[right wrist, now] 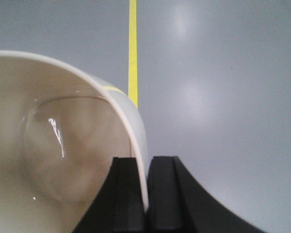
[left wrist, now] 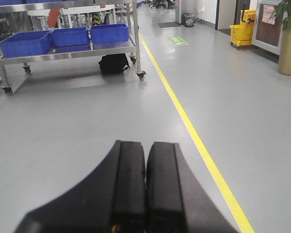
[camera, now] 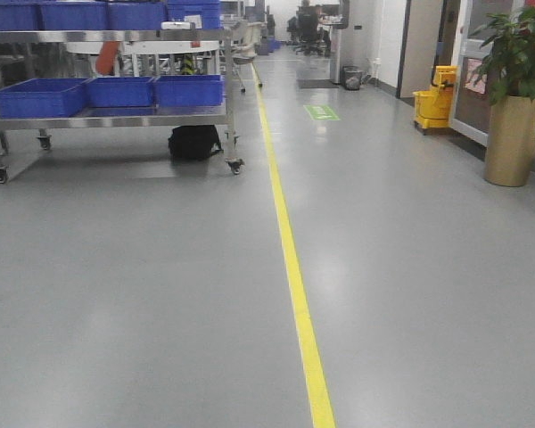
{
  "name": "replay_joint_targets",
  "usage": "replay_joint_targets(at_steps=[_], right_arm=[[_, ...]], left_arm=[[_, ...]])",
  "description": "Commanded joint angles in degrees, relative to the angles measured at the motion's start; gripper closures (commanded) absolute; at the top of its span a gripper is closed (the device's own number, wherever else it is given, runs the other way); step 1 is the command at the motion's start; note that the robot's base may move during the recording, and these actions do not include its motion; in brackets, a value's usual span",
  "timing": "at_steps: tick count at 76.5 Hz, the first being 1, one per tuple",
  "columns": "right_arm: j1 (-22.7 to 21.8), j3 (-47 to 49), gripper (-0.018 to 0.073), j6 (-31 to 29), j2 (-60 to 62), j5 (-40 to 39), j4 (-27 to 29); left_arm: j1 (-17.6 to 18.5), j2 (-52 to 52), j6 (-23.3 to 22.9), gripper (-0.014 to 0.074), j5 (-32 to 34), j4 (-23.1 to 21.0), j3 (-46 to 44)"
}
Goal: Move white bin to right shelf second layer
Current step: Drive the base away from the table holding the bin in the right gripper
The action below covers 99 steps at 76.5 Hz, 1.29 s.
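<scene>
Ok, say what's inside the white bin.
The white bin shows only bare wall and base inside. Its lower part is off-frame; the jaws of the right gripper cover a strip.

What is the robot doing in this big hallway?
The robot is carrying a white bin. Its right tool is pinched shut on the bin's rim, holding it up over the floor beside a yellow line. The left tool is shut and holds nothing. Ahead on the left stands a steel cart with blue crates. The bin is not on any shelf yet.
</scene>
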State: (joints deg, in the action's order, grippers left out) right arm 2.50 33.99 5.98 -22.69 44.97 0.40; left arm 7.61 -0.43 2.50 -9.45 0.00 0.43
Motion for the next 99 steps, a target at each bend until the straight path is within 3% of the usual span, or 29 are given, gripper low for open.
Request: replay_joint_targets(at_steps=[1,99], right_arm=[[-0.5,1.7,0.0519,0.2,-0.5,-5.3,0.1],[-0.5,1.7,0.0519,0.2,-0.5,-5.3,0.1]], left_arm=[[0.2,-0.8,-0.3,0.0512,5.0,0.0,2.1],[0.2,-0.8,-0.3,0.0512,5.0,0.0,2.1]])
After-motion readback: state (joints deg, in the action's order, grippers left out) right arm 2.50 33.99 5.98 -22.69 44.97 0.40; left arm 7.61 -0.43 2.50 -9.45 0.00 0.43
